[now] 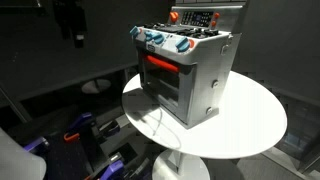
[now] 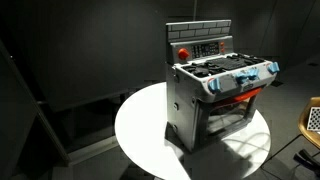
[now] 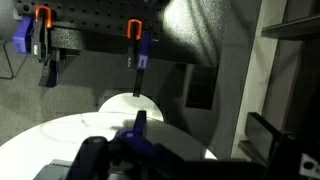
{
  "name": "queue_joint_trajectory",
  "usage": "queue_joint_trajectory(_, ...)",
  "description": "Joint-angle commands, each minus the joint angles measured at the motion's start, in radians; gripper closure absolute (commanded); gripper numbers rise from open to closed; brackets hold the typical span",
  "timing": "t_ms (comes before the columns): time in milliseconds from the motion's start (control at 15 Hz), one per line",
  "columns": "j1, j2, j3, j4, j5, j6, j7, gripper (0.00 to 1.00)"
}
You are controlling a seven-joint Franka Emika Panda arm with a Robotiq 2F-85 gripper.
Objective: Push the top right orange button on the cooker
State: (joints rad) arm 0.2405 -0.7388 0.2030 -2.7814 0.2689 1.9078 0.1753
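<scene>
Approach step: end effector [image 1: 70, 22] hovering far left of cooker [image 1: 190, 75], opening can't tell; next needing travel to back panel [image 1: 208, 18].

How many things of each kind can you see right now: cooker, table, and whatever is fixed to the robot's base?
Toy cooker: 1
Round white table: 1
Clamps fixed to the robot's base: 3
Total: 5
</scene>
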Motion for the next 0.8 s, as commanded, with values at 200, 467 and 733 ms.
queue_joint_trajectory(200,-0.005,-0.001,0.004,0.003,0.002,-0.005,-0.003,0.00)
queue_joint_trajectory(467,-0.019,0.000,0.005,0.014,-0.009,0.015,0.007,0.00)
queue_joint_trajectory(733,-0.057,0.030,-0.002,0.055,-0.030,0.059,0.012,0.00)
